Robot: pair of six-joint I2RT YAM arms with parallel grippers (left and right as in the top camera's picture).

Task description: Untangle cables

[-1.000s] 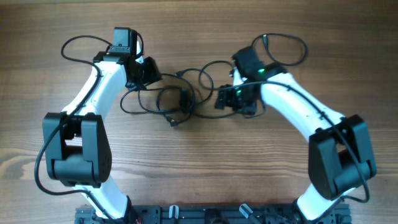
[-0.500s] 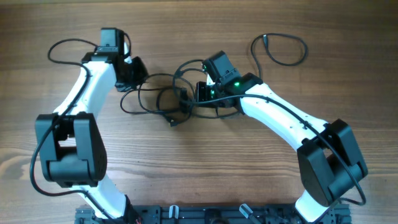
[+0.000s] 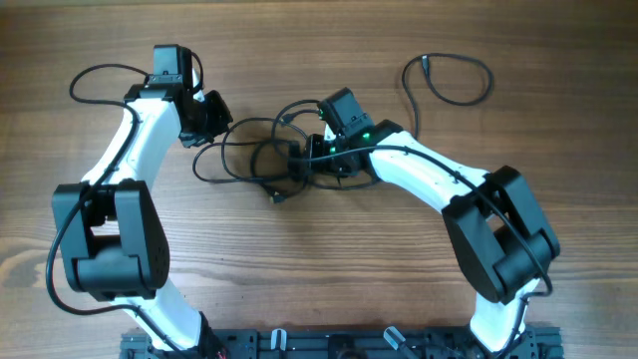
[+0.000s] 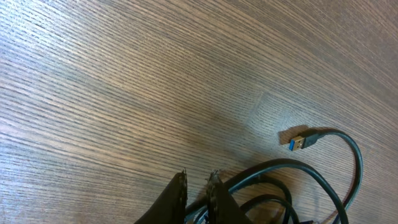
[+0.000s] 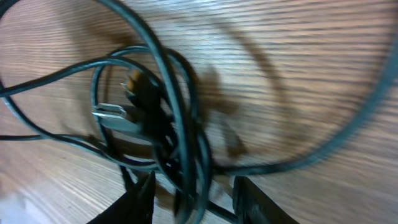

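Your cables (image 3: 295, 165) lie as one knotted bundle on the tabletop (image 3: 329, 259), toward its far edge and about midway between the left and right edges. A loose cord (image 3: 486, 80) loops well apart from it, toward the far right corner.

You have an arm at each side of the bundle, which looks like a setup for pulling it apart from opposite ends. Your left end effector (image 4: 198, 175) sits at the bundle's left end. Its fingers stand nearly together, with only a slit between them. Strands run just beside it, but you cannot tell whether one is pinched. Your right end effector (image 5: 193, 180) is set into the thick of the knot, part open, with several strands running between its fingers and none visibly clamped.

The overhead view gives you the overall layout but hides both grips. Your left wrist view shows a blue plug (image 4: 300, 142) lying free on the wood. Your right wrist view, though blurred, shows a silver plug (image 5: 112, 119) threaded inside the loops, likely the snag.
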